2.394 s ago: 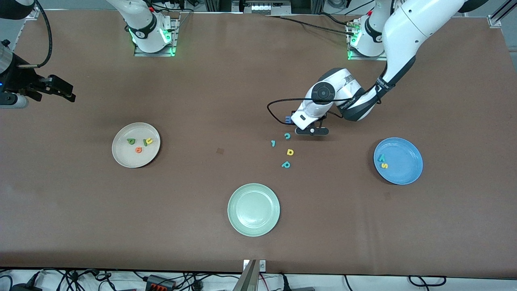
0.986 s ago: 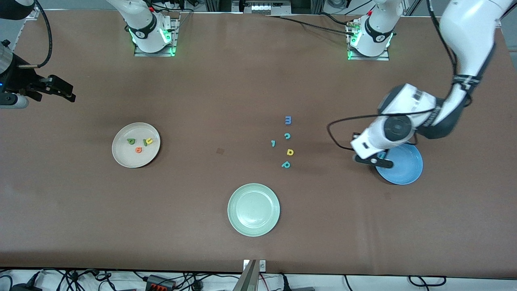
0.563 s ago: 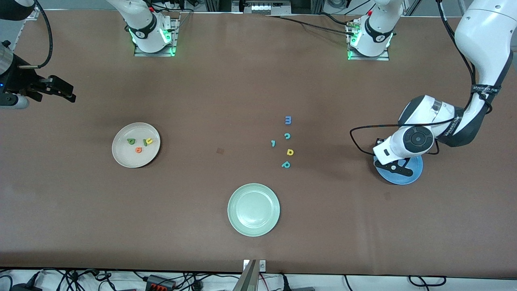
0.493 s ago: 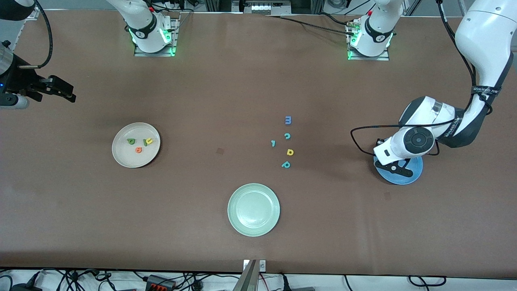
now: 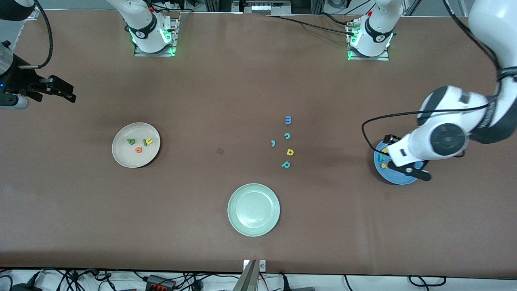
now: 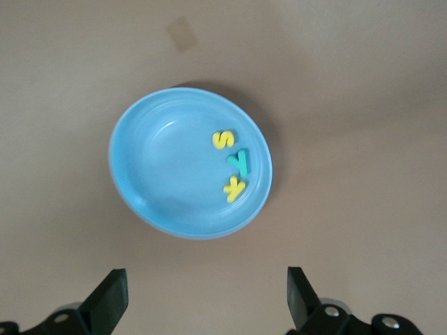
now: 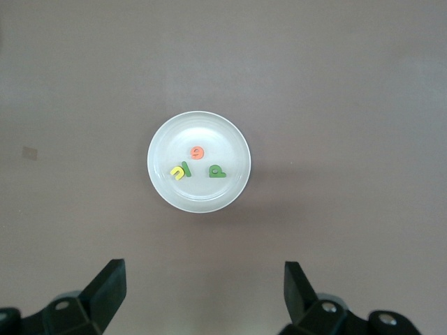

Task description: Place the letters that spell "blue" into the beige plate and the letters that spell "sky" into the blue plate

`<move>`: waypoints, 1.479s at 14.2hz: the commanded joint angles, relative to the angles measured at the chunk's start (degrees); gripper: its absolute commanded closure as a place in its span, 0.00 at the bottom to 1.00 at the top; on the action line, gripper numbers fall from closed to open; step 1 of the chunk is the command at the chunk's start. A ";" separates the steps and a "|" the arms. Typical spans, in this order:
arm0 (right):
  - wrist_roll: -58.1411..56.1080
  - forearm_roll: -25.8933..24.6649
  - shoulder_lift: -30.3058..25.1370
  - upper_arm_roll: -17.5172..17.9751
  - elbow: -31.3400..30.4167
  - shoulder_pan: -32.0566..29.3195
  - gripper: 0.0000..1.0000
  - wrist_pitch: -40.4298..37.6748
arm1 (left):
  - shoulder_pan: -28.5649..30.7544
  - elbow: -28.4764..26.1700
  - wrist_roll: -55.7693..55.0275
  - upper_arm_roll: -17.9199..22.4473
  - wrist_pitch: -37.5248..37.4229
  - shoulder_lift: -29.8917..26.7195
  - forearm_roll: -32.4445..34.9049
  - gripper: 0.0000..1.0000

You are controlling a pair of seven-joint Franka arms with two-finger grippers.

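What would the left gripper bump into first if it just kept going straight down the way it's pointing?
Probably the blue plate: the open left gripper hangs over it, though its fingers frame bare table beside the rim, so it might miss.

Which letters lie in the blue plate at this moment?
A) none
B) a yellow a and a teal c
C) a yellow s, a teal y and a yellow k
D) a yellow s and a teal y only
C: the left wrist view shows the yellow s, the teal y and the yellow k lying together in the blue plate.
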 commanded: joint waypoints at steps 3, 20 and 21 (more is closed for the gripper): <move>-0.14 -0.62 -0.39 0.26 -0.23 -0.08 0.00 -0.20 | 1.68 10.56 1.81 -0.17 -4.81 -1.98 -9.90 0.00; -0.15 -1.77 -0.30 0.26 1.18 -0.17 0.00 0.59 | -35.68 -10.09 0.05 49.93 10.84 -33.72 -33.22 0.00; -0.14 -1.77 -0.30 0.26 1.09 -0.26 0.00 0.33 | -35.41 -9.04 0.22 49.84 9.97 -33.20 -33.21 0.00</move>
